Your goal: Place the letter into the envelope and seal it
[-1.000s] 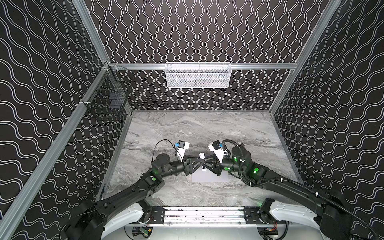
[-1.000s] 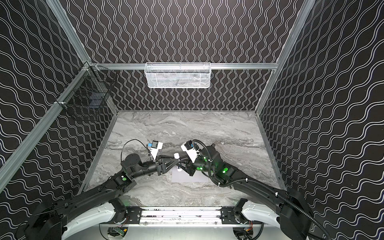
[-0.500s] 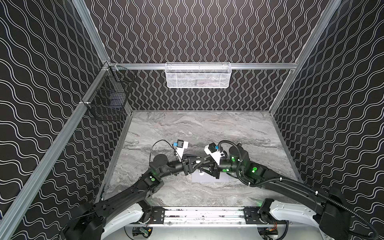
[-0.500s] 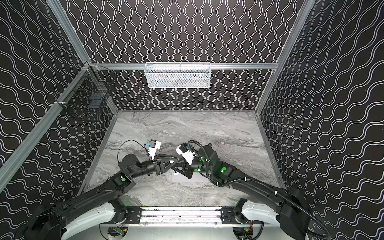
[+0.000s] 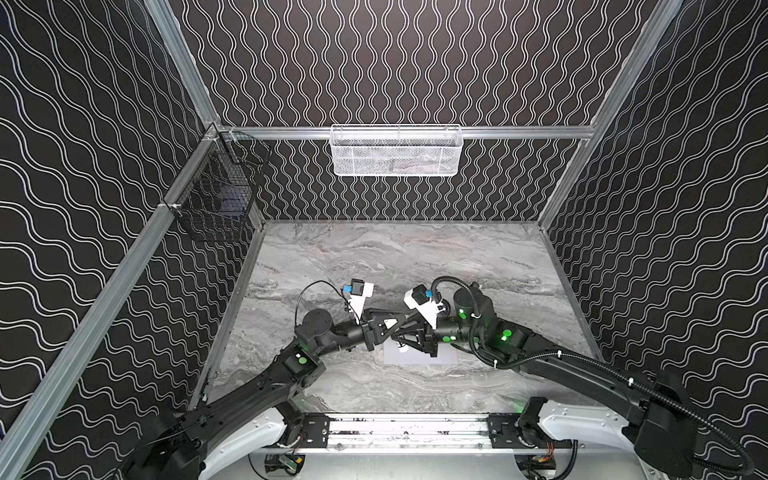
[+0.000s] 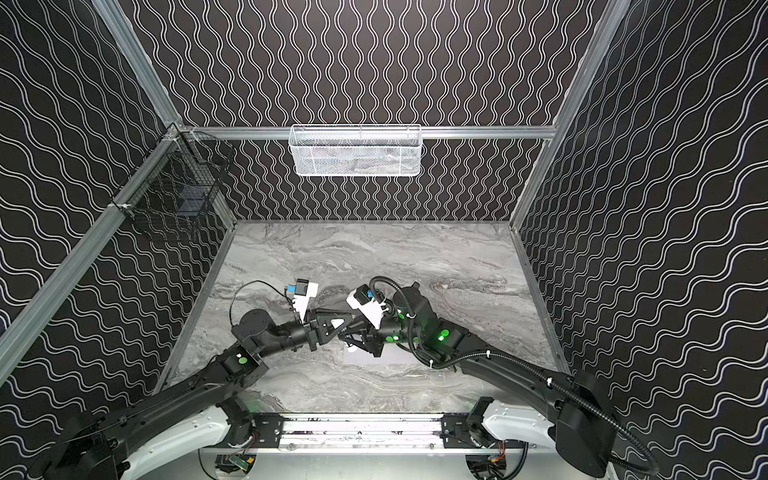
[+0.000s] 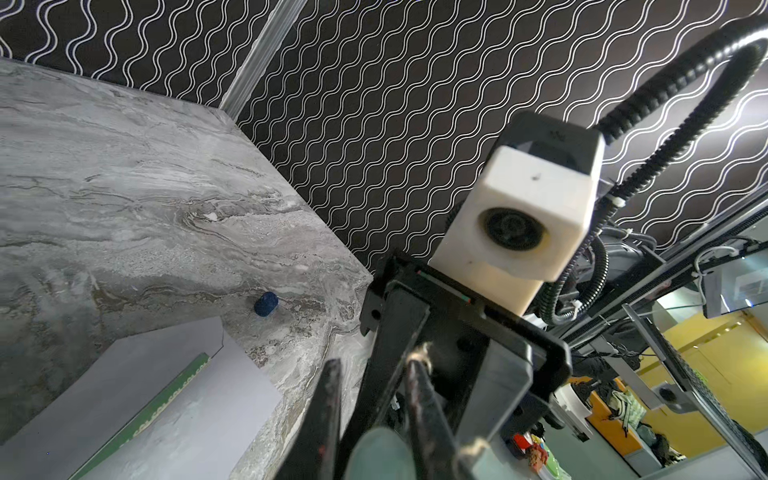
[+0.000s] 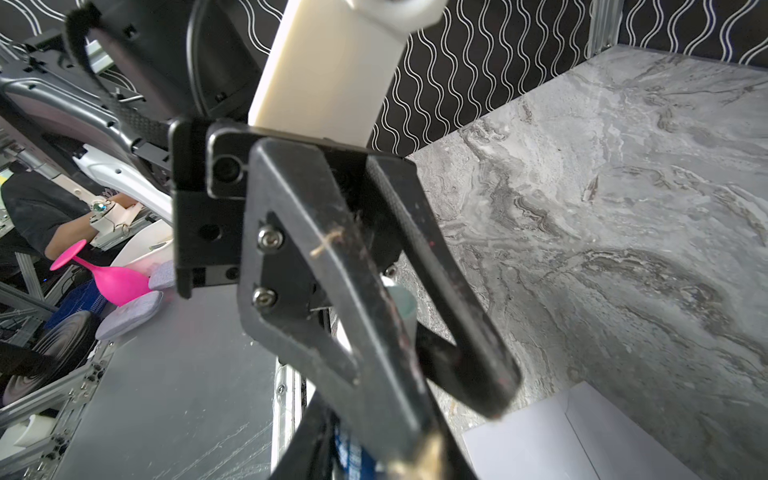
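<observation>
Envelope (image 7: 216, 399) flat on bench (image 5: 374, 257) beneath left claw (image 5: 395, 326) and right claw (image 5: 401, 342), flap open, letter (image 7: 166, 392) tucked in, green edge showing. Thin, light, limp, probably slippery; best pinched at flap edge. Each claw narrow, clamped on one pale stick (image 8: 401, 301).

Showing black arms (image 5: 257, 386) dotted with green lights (image 5: 506, 333), wearing white wrist camera housings (image 5: 420, 302), trailing a ribbed black hose (image 5: 519, 363) at five o'clock, baring two silver screws (image 8: 270, 239) on the left gripper (image 8: 463, 428).
</observation>
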`<state>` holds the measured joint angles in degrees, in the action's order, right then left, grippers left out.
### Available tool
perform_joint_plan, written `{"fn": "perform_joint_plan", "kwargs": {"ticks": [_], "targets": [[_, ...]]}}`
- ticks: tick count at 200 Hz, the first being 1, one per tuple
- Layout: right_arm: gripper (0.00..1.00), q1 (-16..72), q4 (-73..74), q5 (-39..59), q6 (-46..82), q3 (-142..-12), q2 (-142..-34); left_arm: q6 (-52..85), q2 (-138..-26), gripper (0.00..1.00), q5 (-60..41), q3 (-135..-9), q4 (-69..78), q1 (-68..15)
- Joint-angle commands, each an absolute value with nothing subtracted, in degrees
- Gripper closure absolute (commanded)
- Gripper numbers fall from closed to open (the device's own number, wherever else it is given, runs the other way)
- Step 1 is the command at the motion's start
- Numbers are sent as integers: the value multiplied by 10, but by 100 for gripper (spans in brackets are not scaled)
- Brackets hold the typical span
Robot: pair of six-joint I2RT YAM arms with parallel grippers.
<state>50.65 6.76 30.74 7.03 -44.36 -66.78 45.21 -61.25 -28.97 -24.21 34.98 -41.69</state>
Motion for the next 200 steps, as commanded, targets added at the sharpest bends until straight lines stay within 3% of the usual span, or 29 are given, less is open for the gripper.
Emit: {"fn": "perform_joint_plan", "kwargs": {"ticks": [1, 16, 42, 73, 92, 132, 170, 183, 200], "targets": [[89, 507, 99, 277, 67, -458, -672, 470, -623, 89, -314, -250, 338, -418], [82, 507, 95, 278, 74, -460, -673, 479, -631, 93, -311, -255, 342, -416], [57, 507, 108, 267, 86, -434, -665, 508, -649, 98, -319, -253, 374, -399], [42, 507, 141, 254, 102, -383, -646, 557, -681, 100, -340, -242, 455, -381], [41, 507, 165, 247, 109, -360, -642, 570, -693, 100, -347, -243, 482, -376], [51, 507, 180, 269, 114, -369, -670, 555, -678, 100, -341, -254, 446, -375], [87, 507, 179, 284, 116, -381, -673, 536, -667, 99, -343, -259, 416, -375], [97, 507, 176, 284, 121, -385, -673, 531, -665, 91, -344, -261, 409, -375], [100, 507, 189, 273, 131, -383, -665, 523, -662, 65, -345, -258, 415, -375]]}}
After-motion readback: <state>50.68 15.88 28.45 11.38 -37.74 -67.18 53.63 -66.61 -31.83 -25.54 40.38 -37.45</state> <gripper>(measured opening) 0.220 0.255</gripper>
